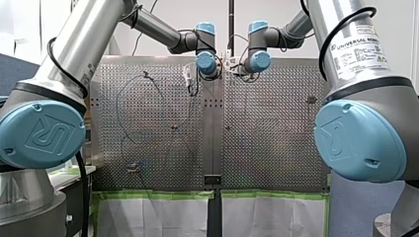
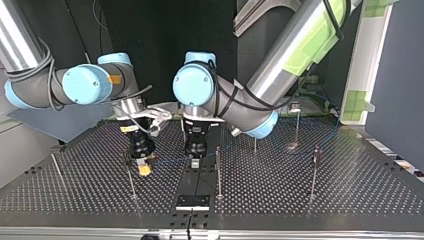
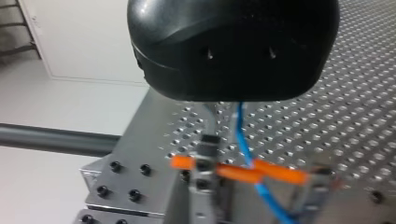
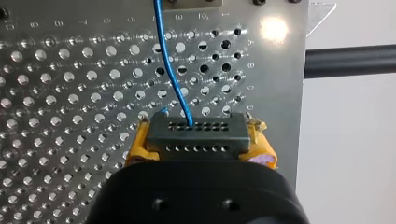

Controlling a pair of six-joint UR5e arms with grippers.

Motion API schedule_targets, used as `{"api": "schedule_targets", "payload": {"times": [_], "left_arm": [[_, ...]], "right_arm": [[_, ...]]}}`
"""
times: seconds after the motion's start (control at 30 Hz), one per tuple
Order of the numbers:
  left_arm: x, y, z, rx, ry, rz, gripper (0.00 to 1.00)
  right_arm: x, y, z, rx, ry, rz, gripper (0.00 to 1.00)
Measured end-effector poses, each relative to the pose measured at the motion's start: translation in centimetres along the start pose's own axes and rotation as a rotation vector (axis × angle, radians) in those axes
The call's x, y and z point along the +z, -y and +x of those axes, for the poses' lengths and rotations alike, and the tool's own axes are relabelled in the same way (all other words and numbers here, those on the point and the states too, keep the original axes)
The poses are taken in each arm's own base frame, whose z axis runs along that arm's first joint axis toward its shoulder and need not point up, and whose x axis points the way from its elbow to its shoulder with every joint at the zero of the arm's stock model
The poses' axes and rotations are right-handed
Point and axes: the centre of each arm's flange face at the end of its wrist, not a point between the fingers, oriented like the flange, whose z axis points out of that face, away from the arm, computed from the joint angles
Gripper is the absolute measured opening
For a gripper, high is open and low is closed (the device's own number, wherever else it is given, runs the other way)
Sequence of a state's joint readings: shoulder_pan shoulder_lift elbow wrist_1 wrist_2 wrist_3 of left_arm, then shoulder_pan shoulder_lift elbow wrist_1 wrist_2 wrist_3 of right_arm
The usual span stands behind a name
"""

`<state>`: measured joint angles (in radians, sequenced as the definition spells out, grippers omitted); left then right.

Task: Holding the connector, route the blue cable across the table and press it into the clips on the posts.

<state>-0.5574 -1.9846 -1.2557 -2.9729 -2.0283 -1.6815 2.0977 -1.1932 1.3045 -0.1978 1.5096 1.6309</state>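
Perforated table (image 2: 350, 190), dark wall behind. My right gripper (image 4: 198, 137) clamped on connector (image 4: 196, 130), near post (image 3: 205, 154). Blue cable (image 3: 243, 140) crosses orange clip (image 3: 236, 171) on post, seems not seated. My left gripper (image 2: 195, 160) just over post; closed or not, cannot tell. Pressing step, I judge: next you push cable into clip.

The connector (image 4: 196, 133), a grey block with two rows of small holes, sits level, clamped between the yellow pads (image 4: 140, 144) of my right tool (image 4: 196, 140). The thin blue cable (image 4: 172, 70) leaves the connector's upper row and curves away over the perforated counter (image 4: 70, 93). A thin upright post (image 2: 131, 182) stands just beside the connector.
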Motion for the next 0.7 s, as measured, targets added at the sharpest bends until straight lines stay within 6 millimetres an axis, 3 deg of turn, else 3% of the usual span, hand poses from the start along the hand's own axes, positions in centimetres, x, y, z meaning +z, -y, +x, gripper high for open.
{"api": "schedule_targets", "payload": {"times": [0.37, 0.7], "left_arm": [[-2.0, -1.5, 4.5, 0.054, -0.079, -0.057, 0.00], [-4.0, -2.3, 8.4, 0.069, -0.109, -0.089, 0.00]], "right_arm": [[-0.4, 0.5, -0.9, 0.001, 0.019, 0.006, 0.00], [-1.4, 1.2, -3.4, 0.003, 0.067, 0.016, 0.00]]}}
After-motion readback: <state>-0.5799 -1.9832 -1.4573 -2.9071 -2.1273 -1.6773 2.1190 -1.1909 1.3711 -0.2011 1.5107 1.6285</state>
